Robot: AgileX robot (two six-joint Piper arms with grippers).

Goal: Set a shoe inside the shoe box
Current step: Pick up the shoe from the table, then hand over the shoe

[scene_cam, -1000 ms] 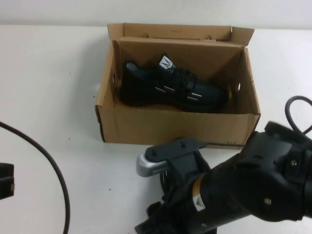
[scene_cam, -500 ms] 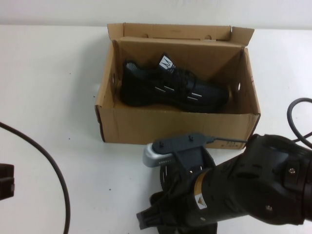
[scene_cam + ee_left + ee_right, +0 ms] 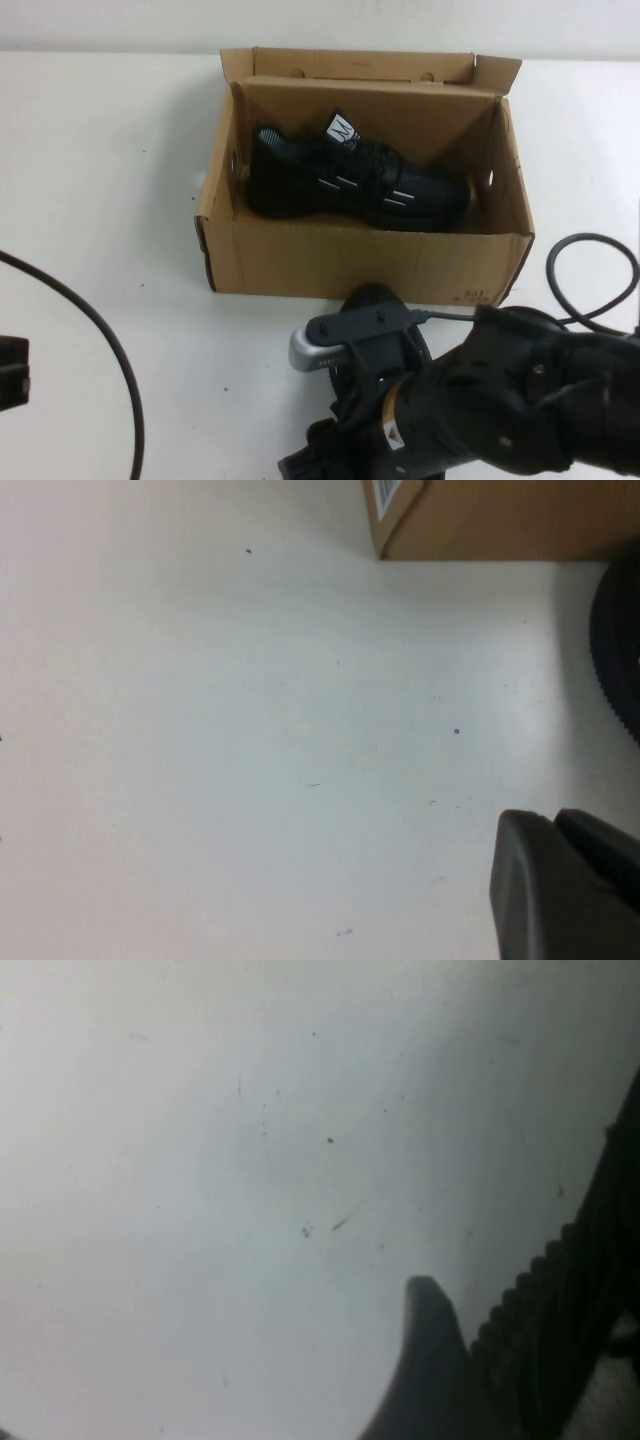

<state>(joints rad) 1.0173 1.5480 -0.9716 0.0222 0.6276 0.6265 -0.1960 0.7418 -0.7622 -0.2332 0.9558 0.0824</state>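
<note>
The brown cardboard shoe box stands open at mid table, its lid flap folded back. One black sneaker with white dashes lies inside it on its side. A second black shoe lies on the table just in front of the box, mostly hidden under my right arm. Its knobbly sole shows in the right wrist view, directly against my right gripper. The sole also shows in the left wrist view. My left gripper is shut and empty, low at the left edge in the high view.
A black cable curves over the white table on the left. Another cable loops at the right beside the box. A box corner with a label shows in the left wrist view.
My right arm has sunk lower, over the second shoe. The box, the shoe inside it and the left gripper have not moved.
</note>
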